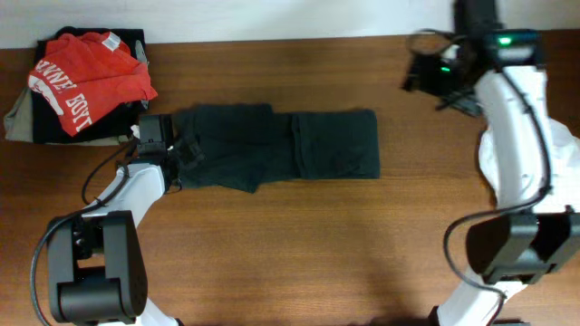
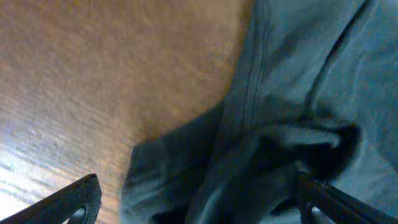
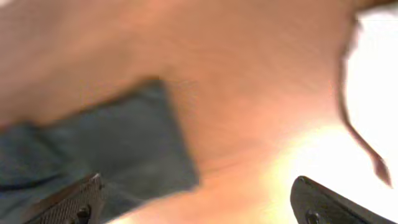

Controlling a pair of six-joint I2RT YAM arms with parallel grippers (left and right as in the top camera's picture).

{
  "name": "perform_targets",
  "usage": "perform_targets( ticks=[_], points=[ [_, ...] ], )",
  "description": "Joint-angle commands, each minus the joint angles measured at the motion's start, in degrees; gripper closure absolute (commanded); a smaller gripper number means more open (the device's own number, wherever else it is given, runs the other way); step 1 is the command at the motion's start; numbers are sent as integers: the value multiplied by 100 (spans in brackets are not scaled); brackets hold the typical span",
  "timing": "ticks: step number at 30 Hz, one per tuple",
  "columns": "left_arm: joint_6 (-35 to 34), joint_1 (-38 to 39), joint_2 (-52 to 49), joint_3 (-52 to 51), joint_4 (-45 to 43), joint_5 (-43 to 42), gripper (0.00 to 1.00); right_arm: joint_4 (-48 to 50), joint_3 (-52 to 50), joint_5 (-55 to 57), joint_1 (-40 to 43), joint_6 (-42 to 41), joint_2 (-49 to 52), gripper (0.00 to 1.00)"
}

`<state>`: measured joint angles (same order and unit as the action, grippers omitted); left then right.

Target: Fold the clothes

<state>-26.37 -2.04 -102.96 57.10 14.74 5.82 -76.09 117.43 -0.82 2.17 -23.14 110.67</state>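
The dark greenish-black T-shirt [image 1: 281,145] lies folded into a long strip across the middle of the table, plain side up. My left gripper [image 1: 186,152] is open at the shirt's left end, its fingers spread either side of the bunched cloth [image 2: 261,155]. My right gripper [image 1: 419,74] is open and empty, raised at the back right, apart from the shirt. In the right wrist view the shirt's right end [image 3: 106,149] shows below the fingers.
A red T-shirt with white lettering [image 1: 86,77] lies on a pile of dark clothes [image 1: 36,122] at the back left corner. The wooden table [image 1: 299,244] has a white edge along the back.
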Motion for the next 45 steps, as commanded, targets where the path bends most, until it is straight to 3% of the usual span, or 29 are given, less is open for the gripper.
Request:
perform_targets(
  ticks=[1, 3, 7, 9, 11, 13, 15, 18, 21, 23, 25, 35, 36, 37, 39, 41, 42, 45],
  points=[
    [37, -35, 120, 48, 378, -66, 1, -131, -103, 153, 1012, 37, 168, 1],
    [326, -35, 120, 48, 739, -94, 1, -125, -103, 153, 1602, 37, 168, 1],
    [988, -133, 120, 192, 876, -326, 1, -125, -103, 153, 1851, 37, 168, 1],
    [1554, -601, 120, 640, 1209, -1467, 1, -125, -103, 153, 1849, 37, 168, 1],
    [1779, -1377, 120, 999, 1449, -1873, 1, -125, -103, 153, 1849, 37, 168, 1],
    [2323, -1886, 92, 1025, 1423, -2898, 1, -125, -103, 153, 1849, 37, 168, 1],
    [2732, -1886, -129, 1025, 1353, -3595, 1, -125, -103, 153, 1849, 37, 168, 1],
    [2730, -1696, -944, 1488, 1259, -4789, 1, -125, -103, 153, 1847, 37, 168, 1],
    [2900, -1257, -1810, 2586, 1882, -4756, 1, -125, -103, 153, 1849, 37, 168, 1],
    [2900, -990, -2179, 3071, 2103, -4026, 1, -125, -103, 153, 1849, 37, 168, 1],
    [2903, -946, -2306, 3086, 2315, -3556, 1, -125, -103, 153, 1849, 37, 168, 1],
    [3080, -378, -2927, 3086, 2822, -3532, 1, -125, -103, 153, 1849, 37, 168, 1],
    [3077, -337, -2927, 3086, 2903, -3488, 7, -125, -103, 153, 1849, 37, 168, 1],
    [3071, -330, -2927, 3086, 2903, -3198, 36, -125, -103, 153, 1849, 37, 168, 1],
    [2898, -332, -2927, 3086, 2903, -2592, 61, -125, -103, 153, 1849, 37, 168, 1],
    [2699, -337, -2924, 3086, 2907, -2063, 95, -125, -103, 153, 1849, 37, 168, 1],
    [2522, -337, -2924, 3091, 2909, -1808, 99, -125, -103, 153, 1849, 37, 168, 1],
    [2439, -337, -2924, 3556, 3484, -782, 99, -125, -103, 153, 1849, 37, 168, 1]
  ],
)
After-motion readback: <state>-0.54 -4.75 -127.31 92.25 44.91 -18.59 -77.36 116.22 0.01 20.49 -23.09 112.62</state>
